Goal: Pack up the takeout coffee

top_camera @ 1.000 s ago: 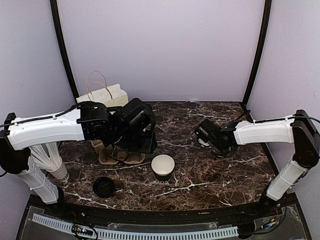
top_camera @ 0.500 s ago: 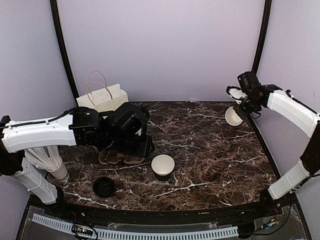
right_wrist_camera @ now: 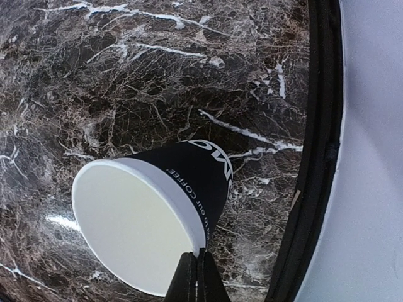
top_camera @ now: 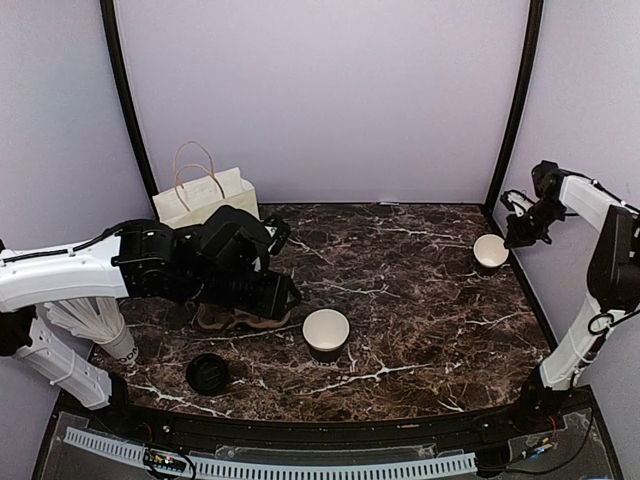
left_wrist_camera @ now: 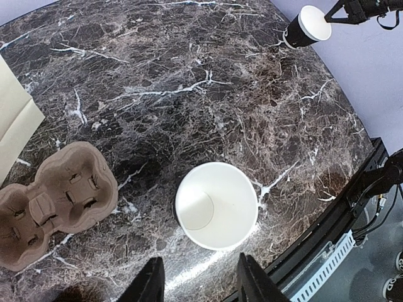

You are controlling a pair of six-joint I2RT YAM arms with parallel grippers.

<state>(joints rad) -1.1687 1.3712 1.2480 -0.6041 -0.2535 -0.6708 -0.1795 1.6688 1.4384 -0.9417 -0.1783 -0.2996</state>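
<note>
No lidded takeout coffee shows in any view. Two black paper cups with bare white rims do. One cup [top_camera: 326,332] stands upright in the middle of the table, white inside [left_wrist_camera: 216,204]. My left gripper [left_wrist_camera: 200,283] hangs open just near of it, holding nothing, its arm over the table's left side [top_camera: 275,295]. The other cup [right_wrist_camera: 189,189] is tilted at the table's far right edge [top_camera: 490,250]. My right gripper [right_wrist_camera: 200,267] is shut on its rim. A loose flat black lid [top_camera: 208,373] lies at the front left.
A brown cardboard cup carrier [left_wrist_camera: 56,201] lies left of the middle cup, partly under my left arm [top_camera: 235,318]. A cream paper bag [top_camera: 205,195] with handles stands at the back left. A cup of white straws or utensils stands at the left edge. The black table rim [right_wrist_camera: 315,157] runs beside the tilted cup.
My right arm swung from mid-table to the far right, carrying the bare-rimmed cup high, then lowering it near the right edge. My left arm drew back slightly leftward.
</note>
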